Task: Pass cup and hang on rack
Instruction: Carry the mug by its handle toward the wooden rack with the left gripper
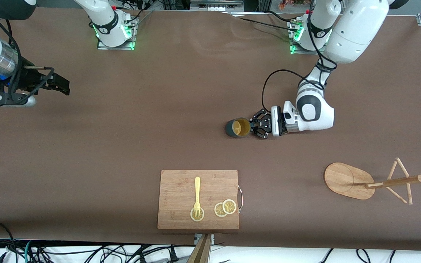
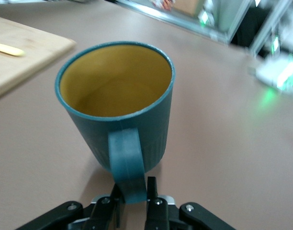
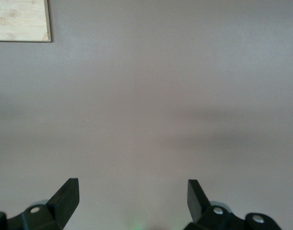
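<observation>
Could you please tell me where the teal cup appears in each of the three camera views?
Front view: the cup is held tilted over mid-table, its handle in the left gripper.
Left wrist view: the cup fills the centre, handle pinched between the fingers.
Right wrist view: not in it.
Shared landmark: the cutting board.

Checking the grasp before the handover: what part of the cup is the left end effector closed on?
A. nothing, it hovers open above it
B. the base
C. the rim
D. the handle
D: in the left wrist view the left end effector is shut with its fingers either side of the handle of the cup, which is held tilted over the table.
</observation>
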Action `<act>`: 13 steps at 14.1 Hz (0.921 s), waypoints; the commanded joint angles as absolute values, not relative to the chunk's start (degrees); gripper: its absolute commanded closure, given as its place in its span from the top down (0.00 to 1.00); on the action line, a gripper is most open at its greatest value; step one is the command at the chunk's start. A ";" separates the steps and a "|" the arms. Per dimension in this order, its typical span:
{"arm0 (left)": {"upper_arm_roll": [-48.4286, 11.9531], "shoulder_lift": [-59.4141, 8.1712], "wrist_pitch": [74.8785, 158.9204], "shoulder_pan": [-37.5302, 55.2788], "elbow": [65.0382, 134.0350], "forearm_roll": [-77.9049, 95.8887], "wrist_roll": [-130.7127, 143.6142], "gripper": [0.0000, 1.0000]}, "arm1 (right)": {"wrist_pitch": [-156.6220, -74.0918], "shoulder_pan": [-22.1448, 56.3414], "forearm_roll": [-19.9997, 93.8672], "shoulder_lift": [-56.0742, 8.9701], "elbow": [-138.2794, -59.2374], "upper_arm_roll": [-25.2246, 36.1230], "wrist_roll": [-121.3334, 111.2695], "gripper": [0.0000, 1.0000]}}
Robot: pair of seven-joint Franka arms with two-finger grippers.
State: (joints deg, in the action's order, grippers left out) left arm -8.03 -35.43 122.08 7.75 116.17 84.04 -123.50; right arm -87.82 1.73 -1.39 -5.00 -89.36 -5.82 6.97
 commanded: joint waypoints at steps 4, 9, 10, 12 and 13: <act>-8.00 -21.12 106.12 -4.89 116.81 69.28 -76.73 0.00 | -87.45 1.76 -1.94 -5.80 -89.30 -6.15 6.86 1.00; -4.67 -19.16 89.33 -17.99 113.48 66.71 -52.69 0.00 | -90.87 1.50 -1.49 -5.80 -89.03 -5.89 6.51 1.00; -4.40 -19.33 85.73 -21.24 112.16 66.27 -48.47 0.00 | -91.66 1.58 -1.49 -5.71 -89.03 -5.89 6.42 1.00; -4.39 -19.34 80.09 -26.08 111.45 65.22 -41.87 0.00 | -91.93 1.67 -1.49 -5.71 -88.95 -6.06 6.50 1.00; -4.39 -19.42 77.55 -27.67 111.36 65.13 -39.92 0.00 | -91.85 1.67 -1.49 -5.63 -88.95 -6.15 6.50 1.00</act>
State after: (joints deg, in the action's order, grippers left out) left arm -3.55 -19.14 81.88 -24.83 112.68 66.27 -45.44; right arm -91.77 1.74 -1.39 -6.25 -89.16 -5.88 6.97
